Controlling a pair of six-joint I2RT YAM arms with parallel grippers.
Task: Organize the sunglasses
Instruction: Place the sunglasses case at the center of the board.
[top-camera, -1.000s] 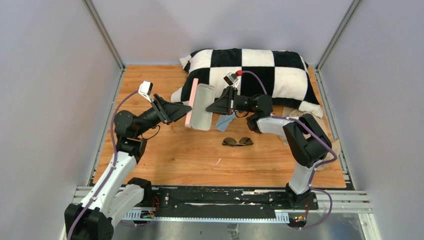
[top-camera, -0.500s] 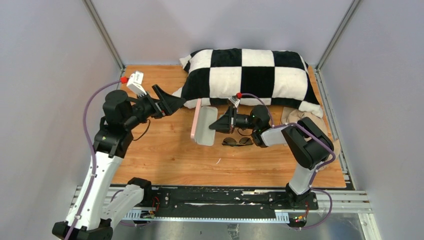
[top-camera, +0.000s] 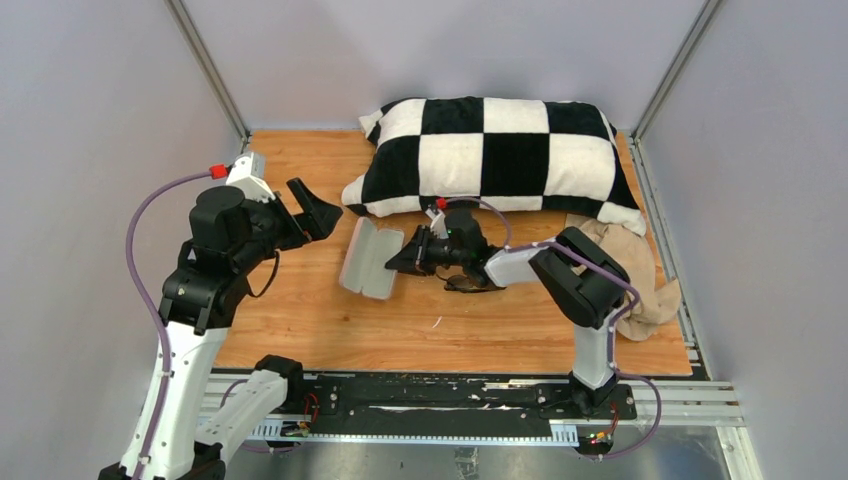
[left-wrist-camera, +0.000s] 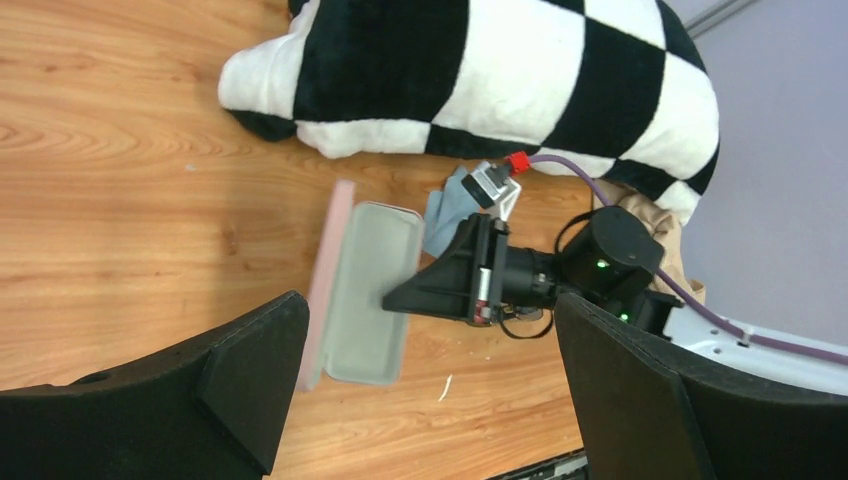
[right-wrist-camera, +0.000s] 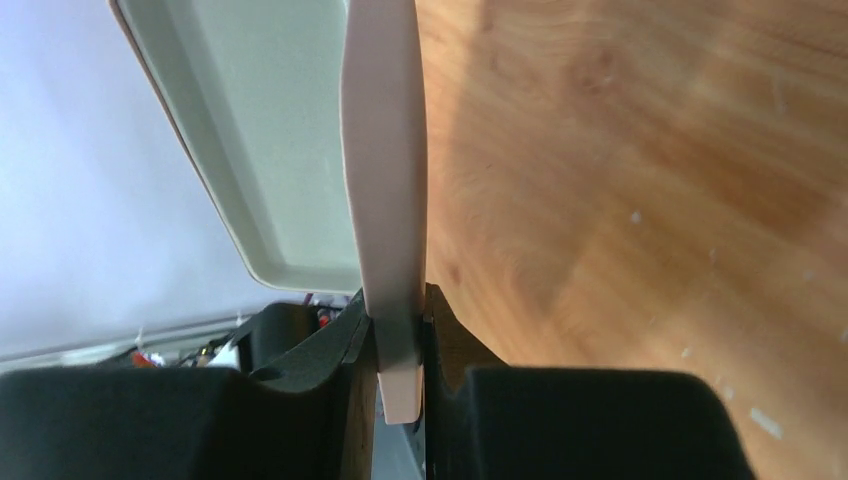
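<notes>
The pinkish-grey case hangs open low over the wooden table, left of centre, its pale lining facing up. My right gripper is shut on the rim of one half of it, and the pink wall is pinched between the fingers. The sunglasses lie on the table just right of the case, mostly hidden under my right arm. My left gripper is open and empty, well left of the case and above the table. In its own view the left gripper has the case between its spread fingers.
A black-and-white checked pillow fills the back of the table. A light blue cloth lies between the pillow and the right wrist. Crumpled beige fabric sits at the right. Grey walls close in both sides.
My left gripper let go of the case, opened wide and drew back to the left. My right gripper carried the open case down and leftward toward the table.
</notes>
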